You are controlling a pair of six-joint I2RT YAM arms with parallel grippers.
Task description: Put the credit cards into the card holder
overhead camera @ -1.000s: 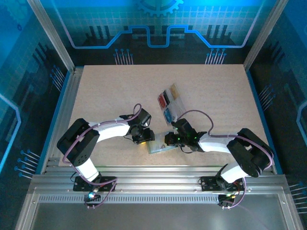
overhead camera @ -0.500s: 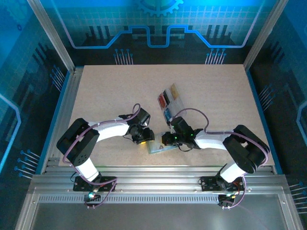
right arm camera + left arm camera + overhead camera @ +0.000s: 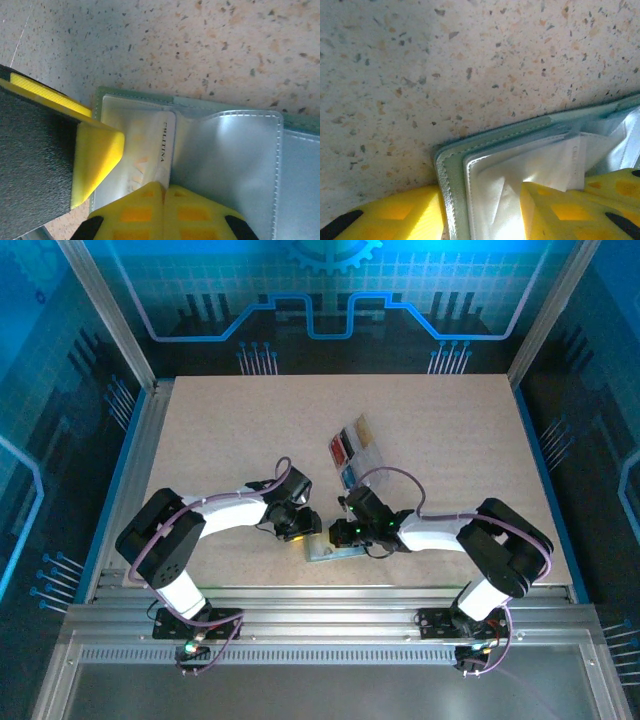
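Note:
The sage-green card holder (image 3: 331, 551) lies open near the table's front edge, its clear pockets (image 3: 230, 150) facing up. My right gripper (image 3: 164, 192) is shut on the near edge of a pale credit card (image 3: 167, 142) with dark lettering. That card's far end lies in the holder's left pocket. My left gripper (image 3: 480, 200) stands partly open across the holder's left edge (image 3: 451, 170). One of its fingers (image 3: 385, 217) is just outside the edge and the other presses on the inner sleeve (image 3: 510, 165). More credit cards (image 3: 343, 448) sit in a tray.
The clear compartmented tray (image 3: 372, 455) with red, tan and blue cards stands just behind the right gripper. The left gripper's finger (image 3: 97, 160) sits close beside the held card. The table's front rail (image 3: 330, 592) runs right below the holder.
My right gripper has moved left over the card holder, carrying the card toward the left pocket. The left gripper has stayed put on the holder's edge.

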